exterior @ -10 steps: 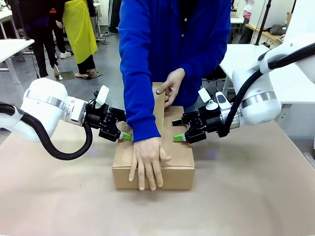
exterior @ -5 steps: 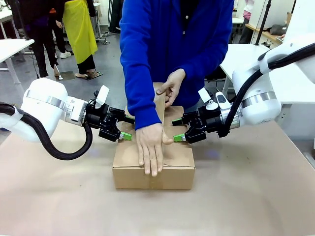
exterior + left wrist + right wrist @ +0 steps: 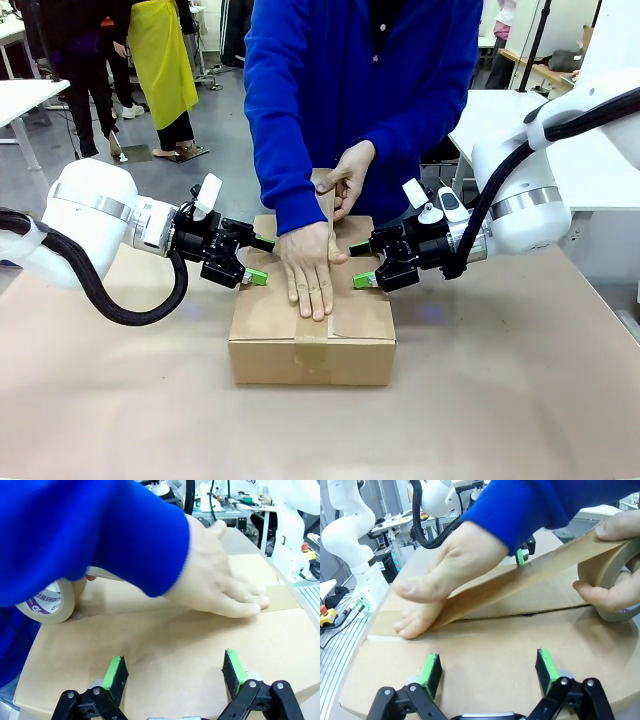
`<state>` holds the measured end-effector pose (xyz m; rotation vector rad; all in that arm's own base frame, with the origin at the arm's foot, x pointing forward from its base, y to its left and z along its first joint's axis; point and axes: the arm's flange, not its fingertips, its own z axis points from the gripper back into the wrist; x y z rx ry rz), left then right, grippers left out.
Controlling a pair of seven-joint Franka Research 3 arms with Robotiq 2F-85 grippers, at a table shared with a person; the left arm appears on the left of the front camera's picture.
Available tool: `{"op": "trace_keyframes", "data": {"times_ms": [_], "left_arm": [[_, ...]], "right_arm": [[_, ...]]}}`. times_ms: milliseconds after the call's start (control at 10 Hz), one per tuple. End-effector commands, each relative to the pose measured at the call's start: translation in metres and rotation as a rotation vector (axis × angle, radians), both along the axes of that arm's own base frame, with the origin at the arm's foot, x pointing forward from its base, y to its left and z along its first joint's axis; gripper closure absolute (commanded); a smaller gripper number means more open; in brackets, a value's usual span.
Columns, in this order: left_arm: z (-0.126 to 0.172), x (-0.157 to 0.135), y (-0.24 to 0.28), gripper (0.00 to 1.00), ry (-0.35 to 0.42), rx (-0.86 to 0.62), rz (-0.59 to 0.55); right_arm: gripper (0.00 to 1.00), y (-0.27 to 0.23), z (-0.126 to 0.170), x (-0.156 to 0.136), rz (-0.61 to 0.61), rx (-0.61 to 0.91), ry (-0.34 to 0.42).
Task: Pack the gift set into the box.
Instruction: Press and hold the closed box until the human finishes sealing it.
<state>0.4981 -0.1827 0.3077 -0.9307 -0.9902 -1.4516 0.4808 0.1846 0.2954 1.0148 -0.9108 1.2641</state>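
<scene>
Front view: person's hand [image 3: 312, 268] tapes box [image 3: 311, 335] shut; left gripper [image 3: 253, 260] and right gripper [image 3: 357, 264] spread, steadying; next, finish seam.

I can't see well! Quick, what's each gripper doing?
Left gripper: open, holding nothing, over the box.
Right gripper: open, holding nothing.

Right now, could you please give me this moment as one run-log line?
box: closed, being taped | person's hand: pressing tape along seam | other hand: holding roll | left end effector: open, at box | right end effector: open, at box
</scene>
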Motion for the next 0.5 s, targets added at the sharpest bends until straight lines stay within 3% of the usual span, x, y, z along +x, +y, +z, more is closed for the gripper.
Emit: {"op": "trace_keyframes", "data": {"times_ms": [0,400], "left_arm": [[-0.0011,-0.0005,0.0016,0.00,-0.009,-0.003,-0.004],[-0.0011,-0.0005,0.0016,0.00,-0.009,-0.003,-0.004]], "right_arm": [[0.00,0.0023,-0.0020,-0.0004,-0.007,-0.008,0.001],[0.00,0.0023,-0.0020,-0.0004,-0.007,-0.008,0.001]]}}
